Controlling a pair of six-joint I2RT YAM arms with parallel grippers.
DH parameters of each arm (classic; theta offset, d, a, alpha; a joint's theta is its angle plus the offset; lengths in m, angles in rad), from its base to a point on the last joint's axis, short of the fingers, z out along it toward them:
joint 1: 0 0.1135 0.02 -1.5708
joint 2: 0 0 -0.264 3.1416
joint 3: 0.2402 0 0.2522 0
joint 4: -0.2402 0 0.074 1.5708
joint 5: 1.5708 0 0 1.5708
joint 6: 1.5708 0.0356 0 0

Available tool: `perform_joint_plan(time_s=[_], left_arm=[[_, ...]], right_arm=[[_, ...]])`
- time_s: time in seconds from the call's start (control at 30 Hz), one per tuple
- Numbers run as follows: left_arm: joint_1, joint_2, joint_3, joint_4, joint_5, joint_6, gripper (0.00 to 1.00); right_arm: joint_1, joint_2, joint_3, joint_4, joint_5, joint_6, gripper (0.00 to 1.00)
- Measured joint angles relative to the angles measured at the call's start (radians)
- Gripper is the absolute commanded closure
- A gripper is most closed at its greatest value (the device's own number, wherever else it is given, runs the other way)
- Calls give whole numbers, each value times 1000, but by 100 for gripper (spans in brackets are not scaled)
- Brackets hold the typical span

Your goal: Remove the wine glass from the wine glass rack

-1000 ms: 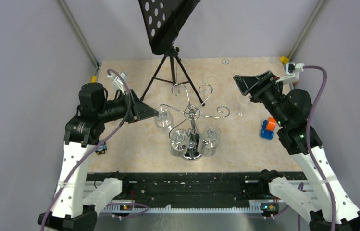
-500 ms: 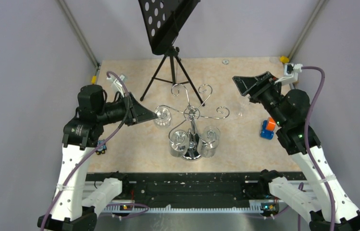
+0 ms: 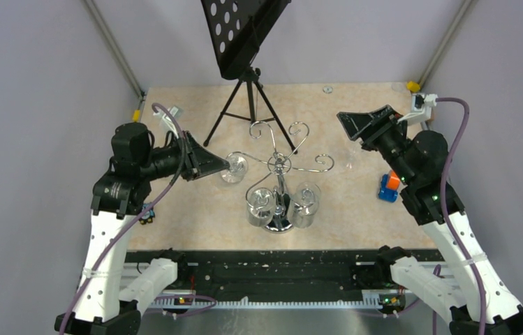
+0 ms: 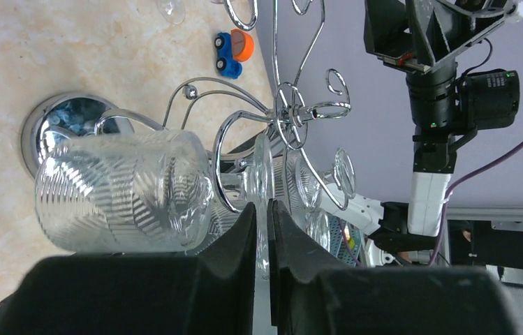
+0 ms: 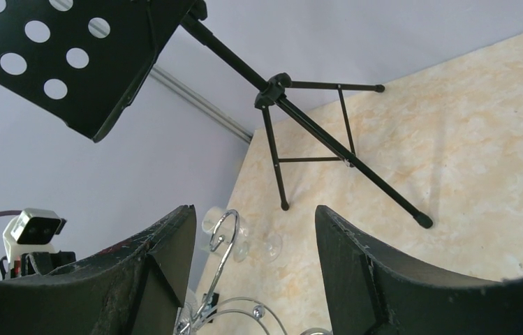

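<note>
The chrome wine glass rack (image 3: 281, 165) stands mid-table on its round base (image 3: 278, 223). A clear ribbed wine glass (image 3: 234, 169) is at the end of the rack's left arm. My left gripper (image 3: 225, 166) is shut on the edge of its foot. In the left wrist view the bowl (image 4: 122, 192) lies left of the black fingers (image 4: 244, 230), with the thin foot pinched between them. Two more glasses (image 3: 260, 204) hang near the post. My right gripper (image 3: 362, 123) stands open, high at the right, apart from the rack; in its own view the gripper (image 5: 255, 216) holds nothing.
A black tripod music stand (image 3: 243, 42) rises behind the rack, its legs (image 3: 234, 112) on the far table. A blue and orange toy (image 3: 388, 187) and an upright clear glass (image 3: 350, 158) sit at the right. Another glass (image 5: 241, 237) lies on the table's far left.
My left gripper's jaws have closed on the glass's foot, and gripper and glass have shifted slightly left along the rack arm. The right arm has barely moved.
</note>
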Motion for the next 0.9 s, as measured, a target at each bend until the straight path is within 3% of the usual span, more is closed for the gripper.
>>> perform_joint_plan(time_s=[0.23, 0.53, 0.9], left_arm=[[0, -20, -53, 88, 15, -101, 77], [0, -17, -55, 93, 5, -123, 68], [-1, -4, -51, 82, -13, -108, 69]], right_arm=[[0, -7, 0, 0, 3, 0, 36], [0, -15, 0, 0, 11, -1, 36], [0, -20, -5, 1, 19, -1, 36]])
